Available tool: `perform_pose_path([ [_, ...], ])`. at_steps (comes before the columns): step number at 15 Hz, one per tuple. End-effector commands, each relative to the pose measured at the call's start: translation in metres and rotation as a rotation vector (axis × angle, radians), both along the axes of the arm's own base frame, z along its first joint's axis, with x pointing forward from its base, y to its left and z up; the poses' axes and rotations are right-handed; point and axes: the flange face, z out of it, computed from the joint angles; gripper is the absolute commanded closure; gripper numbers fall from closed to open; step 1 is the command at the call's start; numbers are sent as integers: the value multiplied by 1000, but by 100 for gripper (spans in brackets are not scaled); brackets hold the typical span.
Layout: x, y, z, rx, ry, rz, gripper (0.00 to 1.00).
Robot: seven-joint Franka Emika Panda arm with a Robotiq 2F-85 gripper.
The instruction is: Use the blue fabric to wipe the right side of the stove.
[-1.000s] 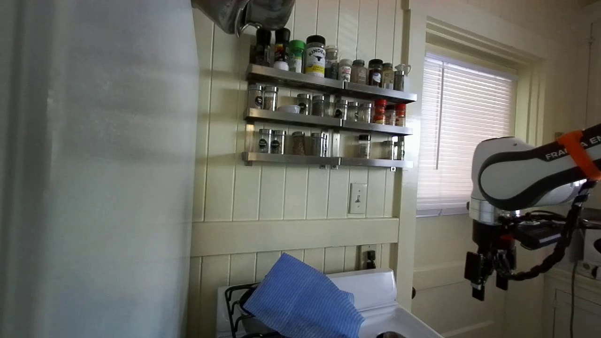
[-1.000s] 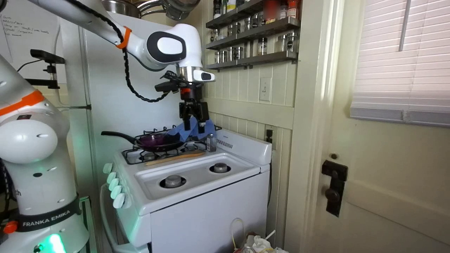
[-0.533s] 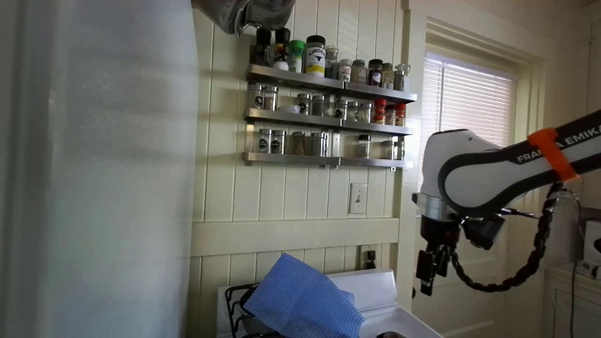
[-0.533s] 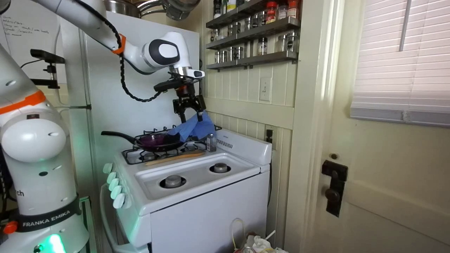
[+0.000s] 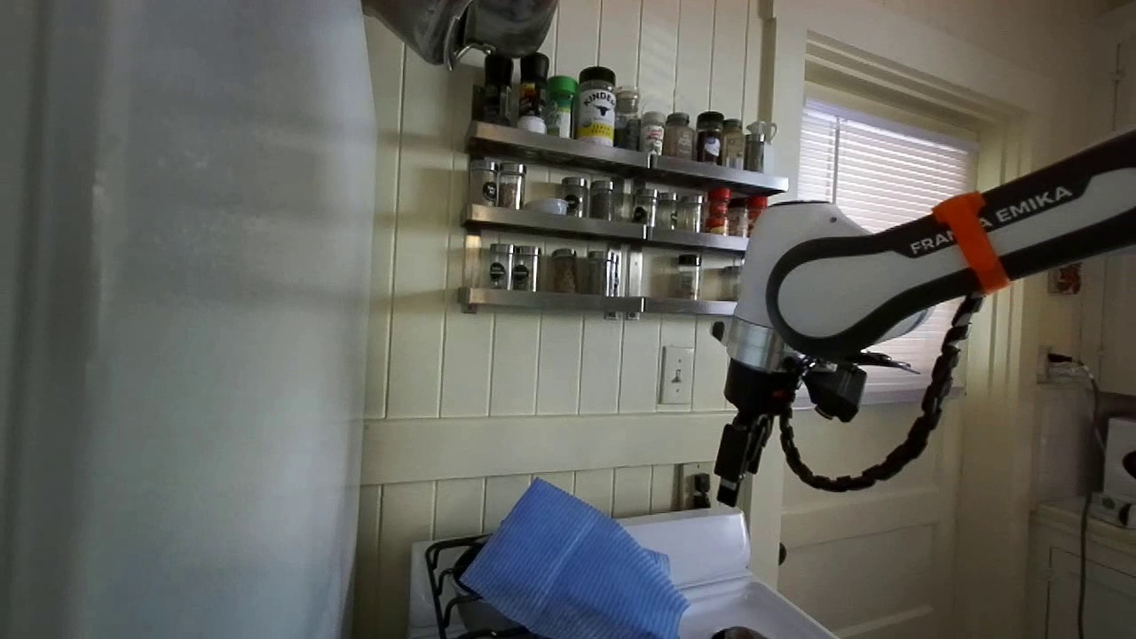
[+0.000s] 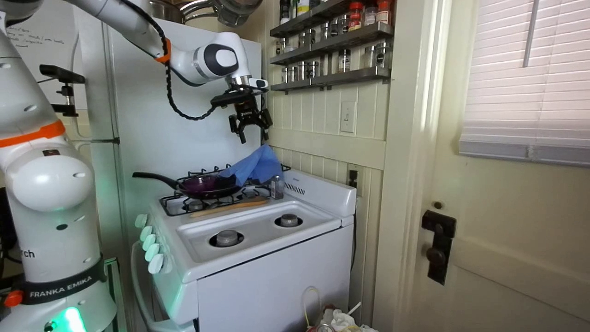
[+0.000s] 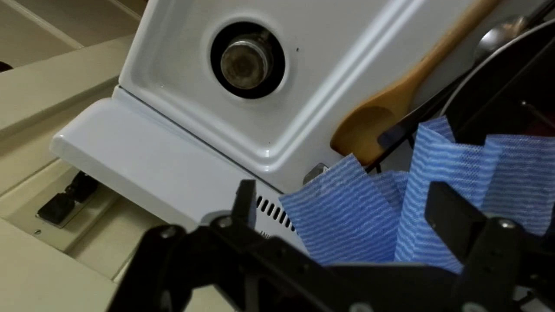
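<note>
The blue fabric lies creased and peaked over the stove's grate side, partly over the pan; its striped surface shows in the wrist view. My gripper hangs above that peak, tilted, its fingers spread and a gap below them. Nothing is held; in the wrist view the gripper's fingers straddle a view of the cloth lying lower down. In an exterior view the gripper is up and to the right of the fabric. The white stove has bare burners, without grates, on its right side.
A dark frying pan sits on the grates, with a wooden spoon alongside. A small glass shaker stands by the raised back edge. Spice shelves project from the wall, and the fridge rises beside the stove.
My gripper has risen away from the fabric and tilted; in an exterior view it has shifted left and up. The fabric lies as before.
</note>
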Motion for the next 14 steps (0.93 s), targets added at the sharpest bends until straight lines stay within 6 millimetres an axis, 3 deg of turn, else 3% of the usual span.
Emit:
perform_pose_path([
  [1, 3, 0, 0, 3, 2, -2, 0],
  [4, 5, 1, -2, 6, 8, -3, 0],
  [6, 25, 10, -3, 63, -46, 2, 0],
  [11, 75, 54, -17, 220, -138, 123, 0],
  [14, 98, 84, -34, 319, -74, 224, 0],
])
